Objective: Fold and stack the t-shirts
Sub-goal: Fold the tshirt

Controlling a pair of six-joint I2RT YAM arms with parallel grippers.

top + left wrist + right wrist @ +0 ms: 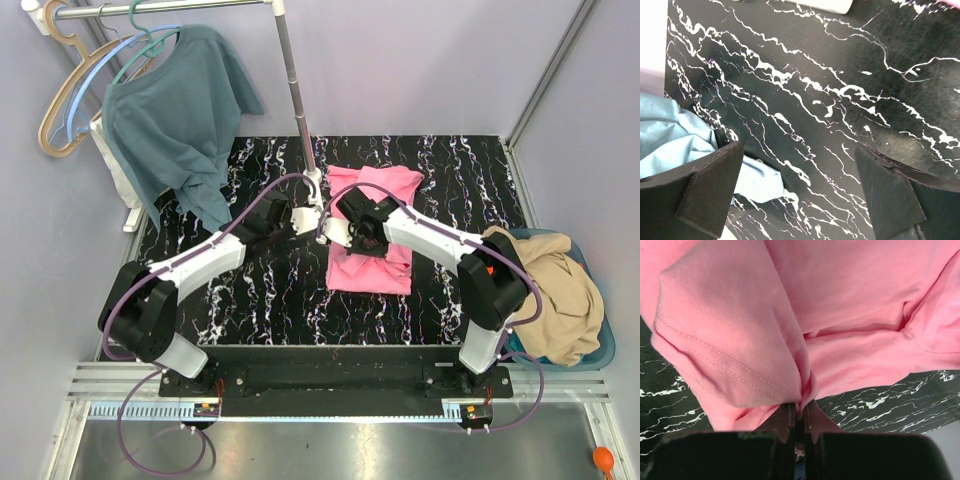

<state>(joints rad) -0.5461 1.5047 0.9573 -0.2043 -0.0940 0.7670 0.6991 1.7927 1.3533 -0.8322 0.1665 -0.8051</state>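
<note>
A bright pink t-shirt (385,258) lies partly folded on the black marbled table (270,290), right of the middle. My right gripper (357,232) is over its middle, shut on a bunched fold of pink fabric. In the right wrist view the pink t-shirt (850,315) fills the frame and the right gripper (800,415) pinches a hemmed flap of it. My left gripper (300,218) hovers open just left of the pink shirt. In its wrist view the left gripper (800,192) holds nothing over bare table. A tan-beige t-shirt (555,285) lies crumpled in a basket at the right.
A dusty teal shirt (175,120) hangs from a hanger on a rack at the back left, and its hem (670,142) shows beside my left finger. The rack pole (296,100) stands on the table behind both grippers. The blue basket (605,345) sits at the table's right edge.
</note>
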